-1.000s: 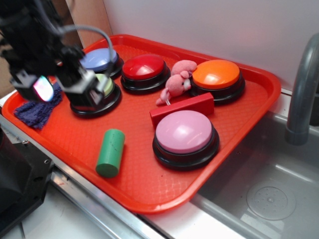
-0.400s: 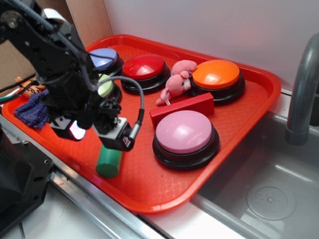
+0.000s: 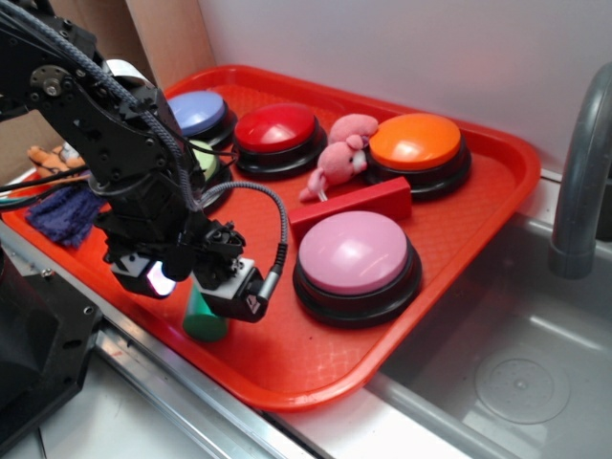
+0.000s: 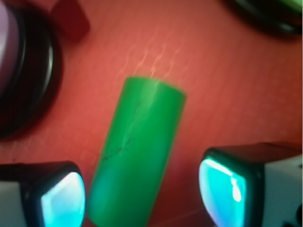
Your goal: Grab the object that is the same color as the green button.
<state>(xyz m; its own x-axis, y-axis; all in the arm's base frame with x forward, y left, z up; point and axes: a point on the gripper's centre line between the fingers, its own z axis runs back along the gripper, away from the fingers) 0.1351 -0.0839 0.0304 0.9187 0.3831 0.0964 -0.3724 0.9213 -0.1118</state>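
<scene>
The object, a green cylinder (image 3: 204, 321) (image 4: 137, 151), lies on its side on the red tray (image 3: 497, 182), near the front edge. My gripper (image 3: 186, 279) (image 4: 142, 194) hangs right over it, open. In the wrist view the cylinder's near half lies between the two glowing fingertips (image 4: 61, 201). The left pad is close beside it and the right pad stands well apart. The arm hides most of the cylinder in the exterior view. Behind the arm at the tray's back left, a sliver of the green button (image 3: 204, 157) shows.
On the tray stand a blue button (image 3: 196, 112), a red button (image 3: 275, 129), an orange button (image 3: 414, 142) and a lilac button (image 3: 354, 251). A red block (image 3: 349, 210) and a pink plush toy (image 3: 339, 158) lie between them. A purple cloth (image 3: 62, 212) sits left; sink (image 3: 516, 373) and faucet (image 3: 579, 182) right.
The arm has swung from over the green button toward the tray's front and come down over the green cylinder. The cylinder has not moved.
</scene>
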